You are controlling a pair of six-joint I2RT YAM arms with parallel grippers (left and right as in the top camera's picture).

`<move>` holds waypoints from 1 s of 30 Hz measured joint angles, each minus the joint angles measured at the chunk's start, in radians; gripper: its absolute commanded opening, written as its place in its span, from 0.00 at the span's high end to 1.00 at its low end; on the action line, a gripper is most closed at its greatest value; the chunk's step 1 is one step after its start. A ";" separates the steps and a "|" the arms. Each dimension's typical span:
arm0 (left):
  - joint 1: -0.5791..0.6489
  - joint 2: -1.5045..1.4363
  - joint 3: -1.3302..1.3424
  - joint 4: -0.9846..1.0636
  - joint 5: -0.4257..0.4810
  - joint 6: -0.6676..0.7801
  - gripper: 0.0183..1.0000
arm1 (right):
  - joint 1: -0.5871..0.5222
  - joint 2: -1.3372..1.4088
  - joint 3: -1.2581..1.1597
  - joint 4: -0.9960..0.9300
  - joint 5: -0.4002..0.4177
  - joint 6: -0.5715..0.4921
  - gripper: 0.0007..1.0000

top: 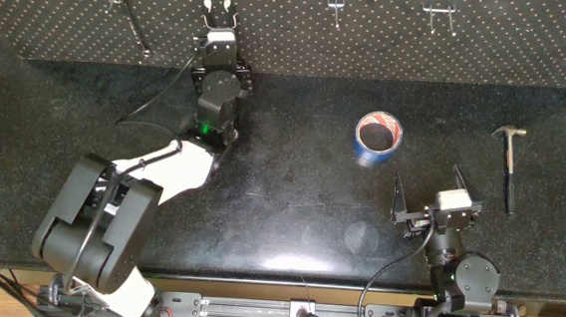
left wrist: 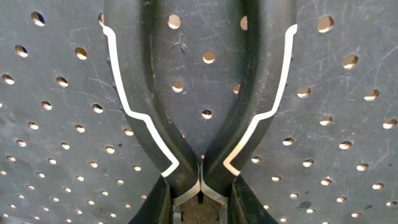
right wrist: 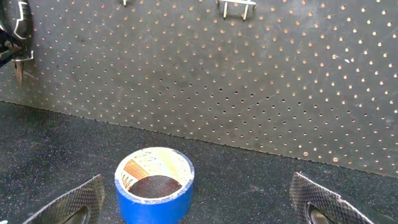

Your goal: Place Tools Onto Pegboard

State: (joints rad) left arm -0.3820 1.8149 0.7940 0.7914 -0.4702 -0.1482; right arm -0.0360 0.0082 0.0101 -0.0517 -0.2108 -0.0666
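The tape roll stands between right hand and pegboard.

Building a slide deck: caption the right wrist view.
Open right hand faces a blue tape roll on the black table, pegboard behind.

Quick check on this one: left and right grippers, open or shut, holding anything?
Left gripper: shut on the pliers, up at the pegboard.
Right gripper: open, holding nothing; the blue tape roll sits ahead of it.

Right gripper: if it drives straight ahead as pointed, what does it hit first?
Probably the blue tape roll, on the table ahead of the right gripper, slightly off centre between its open fingers; the pegboard stands farther behind.
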 measured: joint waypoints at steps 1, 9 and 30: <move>0.000 0.000 0.000 0.000 0.000 0.000 0.57 | 0.000 0.000 0.000 0.000 0.000 0.000 0.02; 0.000 0.000 0.000 0.000 0.000 -0.012 0.13 | 0.000 0.000 0.000 0.000 0.000 0.000 0.02; 0.006 -0.475 -0.003 -0.601 0.148 -0.011 0.00 | 0.000 0.000 0.000 0.000 0.000 0.000 0.02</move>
State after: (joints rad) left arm -0.3756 1.3396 0.7906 0.1905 -0.3225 -0.1593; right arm -0.0360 0.0082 0.0101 -0.0517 -0.2108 -0.0666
